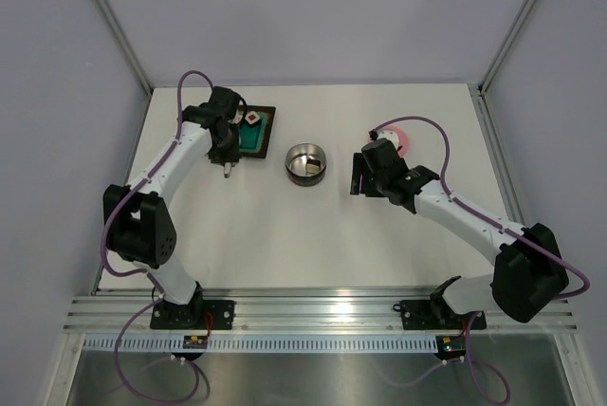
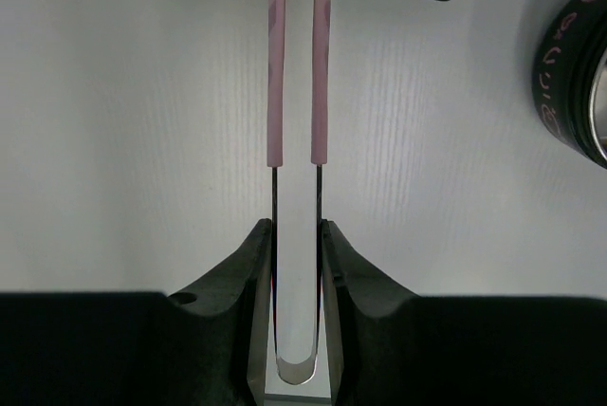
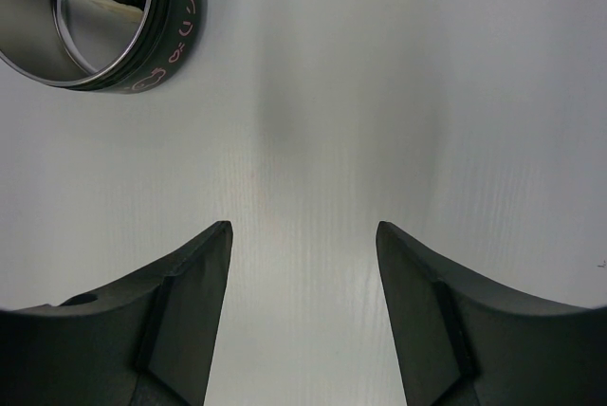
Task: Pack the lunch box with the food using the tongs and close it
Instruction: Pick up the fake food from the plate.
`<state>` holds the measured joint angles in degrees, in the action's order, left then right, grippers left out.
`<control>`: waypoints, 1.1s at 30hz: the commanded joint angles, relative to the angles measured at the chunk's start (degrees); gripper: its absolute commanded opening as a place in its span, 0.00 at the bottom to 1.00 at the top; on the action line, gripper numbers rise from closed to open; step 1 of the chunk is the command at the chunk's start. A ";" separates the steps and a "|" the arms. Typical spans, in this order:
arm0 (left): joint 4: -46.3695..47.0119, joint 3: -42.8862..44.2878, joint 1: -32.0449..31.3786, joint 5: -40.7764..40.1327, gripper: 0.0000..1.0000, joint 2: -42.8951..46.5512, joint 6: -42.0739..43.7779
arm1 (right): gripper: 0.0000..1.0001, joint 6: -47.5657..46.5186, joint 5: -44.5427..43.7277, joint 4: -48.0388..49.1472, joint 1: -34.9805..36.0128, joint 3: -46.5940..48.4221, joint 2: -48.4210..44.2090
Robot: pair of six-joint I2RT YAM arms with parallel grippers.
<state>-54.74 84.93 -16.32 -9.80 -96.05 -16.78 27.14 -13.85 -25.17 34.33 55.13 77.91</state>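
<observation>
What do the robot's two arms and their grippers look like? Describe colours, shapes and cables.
The left arm and right arm have white tubular links joined by bulky black joint housings, on black base plates. A purple cable loops along each. The left gripper and right gripper each have two matte black, wedge-shaped fingers tapering to tips.

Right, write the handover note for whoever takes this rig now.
Left gripper: shut on the tongs, tips pointing at the black tray.
Right gripper: open, empty, above the table beside the lunch box.
Lunch box: uncovered; pink lid lies just beyond the right gripper, partly hidden.
Food: at least one piece on the tray; lunch box contents unclear.
Done: tongs in hand.
Left: load food, fit lid.
</observation>
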 commanded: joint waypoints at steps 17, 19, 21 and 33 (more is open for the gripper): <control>2.44 -0.55 2.34 -2.50 0.24 -2.21 -1.07 | 0.70 0.29 1.45 1.79 -0.22 0.06 -0.30; 3.06 -0.90 2.60 -2.33 0.29 -2.39 -1.33 | 0.70 0.38 1.45 1.88 -0.22 -0.03 -0.30; 3.50 -0.99 2.78 -1.98 0.31 -2.65 -1.42 | 0.70 0.38 1.54 1.79 -0.14 -0.11 -0.30; 5.52 -0.46 4.01 -1.27 0.34 -5.28 -2.65 | 0.70 0.46 1.37 1.88 -0.22 -0.29 -0.48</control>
<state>-51.75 83.85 -12.69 -10.76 -100.79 -18.55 27.20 -12.51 -25.10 34.33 54.81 77.91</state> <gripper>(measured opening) 0.345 0.700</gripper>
